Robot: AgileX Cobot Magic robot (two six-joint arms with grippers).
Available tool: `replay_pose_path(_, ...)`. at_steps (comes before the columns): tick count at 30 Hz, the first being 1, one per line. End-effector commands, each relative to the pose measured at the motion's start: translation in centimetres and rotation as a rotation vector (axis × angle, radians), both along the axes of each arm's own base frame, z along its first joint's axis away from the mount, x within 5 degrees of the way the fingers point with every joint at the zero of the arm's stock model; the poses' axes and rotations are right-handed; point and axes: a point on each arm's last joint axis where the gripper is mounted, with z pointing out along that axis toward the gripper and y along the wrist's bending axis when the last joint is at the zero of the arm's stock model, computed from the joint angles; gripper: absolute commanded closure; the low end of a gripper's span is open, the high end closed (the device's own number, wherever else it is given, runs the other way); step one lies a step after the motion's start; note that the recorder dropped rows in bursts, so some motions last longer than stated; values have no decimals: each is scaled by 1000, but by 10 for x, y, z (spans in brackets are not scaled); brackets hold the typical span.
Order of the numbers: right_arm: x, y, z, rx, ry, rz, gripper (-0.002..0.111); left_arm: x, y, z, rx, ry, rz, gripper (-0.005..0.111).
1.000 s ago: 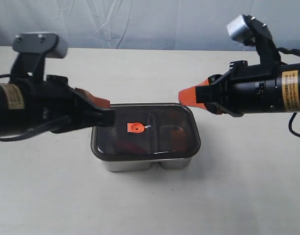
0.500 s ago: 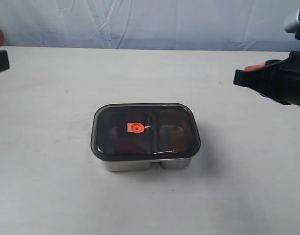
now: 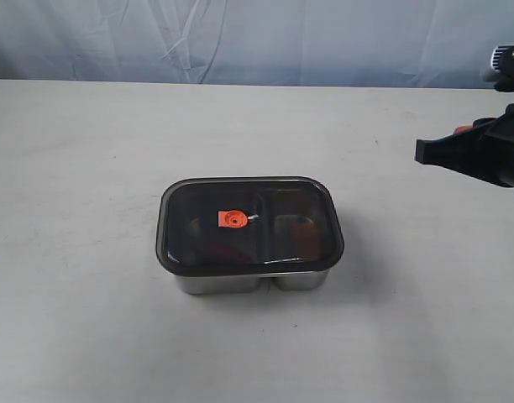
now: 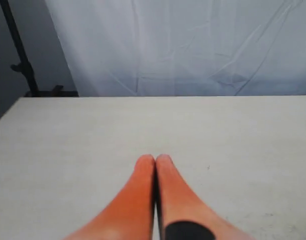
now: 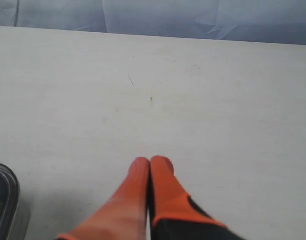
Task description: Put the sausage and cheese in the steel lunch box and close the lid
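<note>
The steel lunch box [image 3: 240, 282] stands in the middle of the table with the dark translucent lid [image 3: 274, 201] sitting on it, orange valve [image 3: 233, 219] at its centre. Through the lid I make out only a dim reddish shape in the left compartment and a dull orange one [image 3: 303, 225] in the right, so the sausage and cheese are not clearly visible. My right gripper [image 3: 422, 152] hovers at the far right, well away from the box; in its wrist view it [image 5: 151, 161] is shut and empty, with a corner of the lid [image 5: 4, 197] at the edge. My left gripper [image 4: 155, 159] is shut over bare table, outside the exterior view.
A pale cloth backdrop [image 3: 257, 38] hangs behind the table's far edge. A dark stand [image 4: 20, 55] shows beyond the table in the left wrist view. Bare tabletop [image 3: 89, 252] surrounds the box.
Both arms have pulled back from the lidded box. The left one has left the exterior view to the left; the right one has withdrawn to the right edge. Box and lid stayed put.
</note>
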Motion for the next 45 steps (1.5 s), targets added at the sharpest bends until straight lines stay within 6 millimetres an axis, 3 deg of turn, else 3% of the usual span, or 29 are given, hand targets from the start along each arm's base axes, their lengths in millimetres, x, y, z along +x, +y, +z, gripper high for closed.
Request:
replay_pose_path(1, -2, -3, 4, -8, -25, -14, 109, -19, 5, -3, -57, -27, 47, 107)
replay_pose_path(4, -2, -2, 4, -6, -22, -10, 109, -34, 11, 4, -57, -67, 104, 107)
replay_pose_path(10, -3, -2, 4, -1, -18, -1, 109, -66, 22, 7, -222, -84, 243, 107)
replay_pose_path(18, -6, -4, 11, 11, -47, -4, 109, -70, 24, 8, -225, -102, 248, 107)
replay_pose_path(25, -48, -24, 74, 147, -319, -2, 109, -70, 24, 8, -225, -102, 248, 107)
replay_pose_path(31, -74, -37, 99, 212, -452, -7, 109, -70, 24, 8, -225, -102, 248, 107)
replay_pose_path(32, -79, -40, 101, 281, -446, -25, 109, -70, 24, 8, -225, -102, 248, 107)
replay_pose_path(36, -99, -37, 101, 828, -246, -66, 109, -70, 24, 8, -225, -102, 248, 107)
replay_pose_path(40, -123, -22, 98, 1300, -110, 161, 109, -70, 24, 8, -225, -102, 248, 107)
replay_pose_path(42, -140, -19, 99, 1419, -138, 362, 109, -70, 24, 8, -225, -102, 248, 107)
replay_pose_path(45, -162, -20, 101, 1417, -228, 552, 109, -70, 24, 8, -223, -103, 248, 107)
